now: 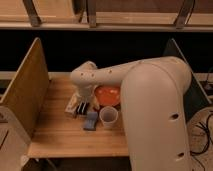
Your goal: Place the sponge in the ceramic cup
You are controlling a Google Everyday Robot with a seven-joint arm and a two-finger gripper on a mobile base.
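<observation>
The blue-grey sponge lies flat on the wooden table, just left of the pale ceramic cup, which stands upright and apart from it. My gripper hangs at the end of the white arm, just above and behind the sponge, close to a black-and-white striped box. The sponge is not held.
An orange dish sits behind the cup, partly under the arm. Wooden side walls stand at the left and right of the table. My bulky upper arm hides the table's right half.
</observation>
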